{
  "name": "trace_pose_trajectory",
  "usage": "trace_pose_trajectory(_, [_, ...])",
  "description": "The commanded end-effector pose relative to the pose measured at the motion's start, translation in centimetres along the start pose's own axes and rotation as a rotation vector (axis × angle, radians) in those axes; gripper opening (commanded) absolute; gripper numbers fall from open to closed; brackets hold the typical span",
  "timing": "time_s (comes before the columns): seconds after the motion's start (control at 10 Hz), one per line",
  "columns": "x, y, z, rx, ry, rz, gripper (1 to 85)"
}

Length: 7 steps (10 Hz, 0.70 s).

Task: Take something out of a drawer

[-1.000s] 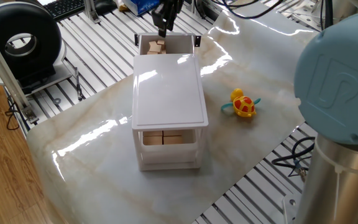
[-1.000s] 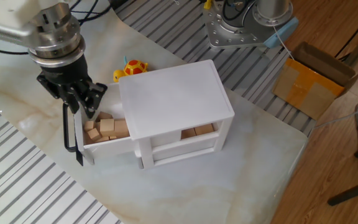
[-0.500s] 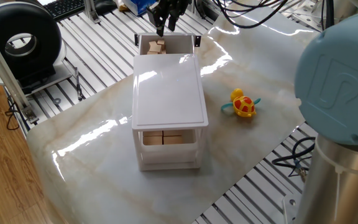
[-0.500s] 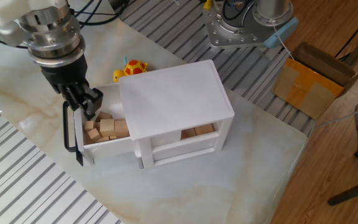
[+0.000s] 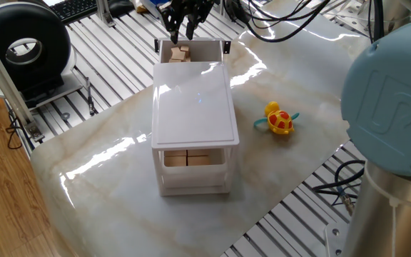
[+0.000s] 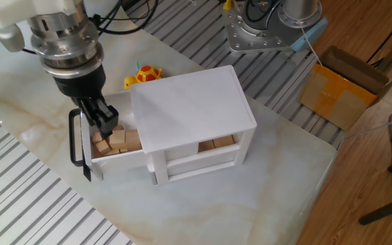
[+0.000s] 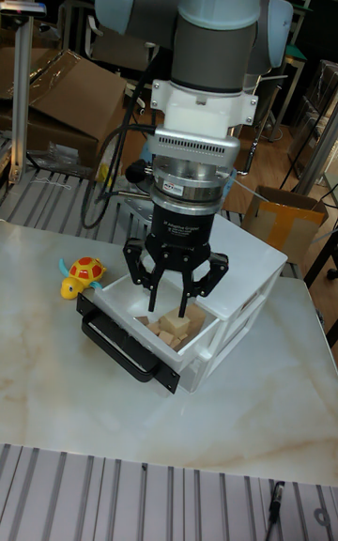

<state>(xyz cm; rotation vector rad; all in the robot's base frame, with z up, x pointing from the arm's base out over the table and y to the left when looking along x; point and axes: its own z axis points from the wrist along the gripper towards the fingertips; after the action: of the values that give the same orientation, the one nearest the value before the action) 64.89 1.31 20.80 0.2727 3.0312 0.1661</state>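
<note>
The white cabinet (image 5: 195, 107) has its top drawer (image 5: 209, 51) pulled out, a black handle on the front. Several small tan wooden cubes (image 6: 119, 140) lie inside it, also seen as cubes (image 7: 176, 328) and cubes (image 5: 182, 53). My gripper (image 7: 170, 304) hangs straight down over the drawer (image 7: 208, 344), open, its fingertips (image 7: 153, 304) just above the cubes with nothing between them. From the side, the gripper (image 6: 103, 122) stands over the left half of the drawer (image 6: 122, 158). In the remaining view the gripper (image 5: 181, 23) is at the top edge.
A yellow-and-red toy (image 5: 279, 120) lies on the marble sheet right of the cabinet, toy (image 6: 145, 73) behind it. The lower drawers also hold wooden blocks (image 5: 189, 159). A cardboard box (image 6: 342, 88) sits off the table; a black ring-shaped device (image 5: 23, 44) stands at the left.
The gripper has turned about its vertical axis and shifted a little further over the drawer's cubes. The drawer, cubes and toy have not moved.
</note>
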Motion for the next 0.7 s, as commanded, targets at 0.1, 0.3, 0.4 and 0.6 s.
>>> trace_pose_trajectory(0.1, [0.7, 1.7, 0.5, -0.003, 0.021, 0.123, 41.3])
trace_pose_trajectory(0.3, [0.5, 0.5, 0.6, 0.035, 0.013, 0.121, 40.0])
trace_pose_trajectory(0.4, [0.6, 0.7, 0.6, 0.027, 0.02, 0.125, 40.0])
trace_pose_trajectory(0.6, [0.7, 1.4, 0.6, 0.001, 0.023, 0.167, 40.3])
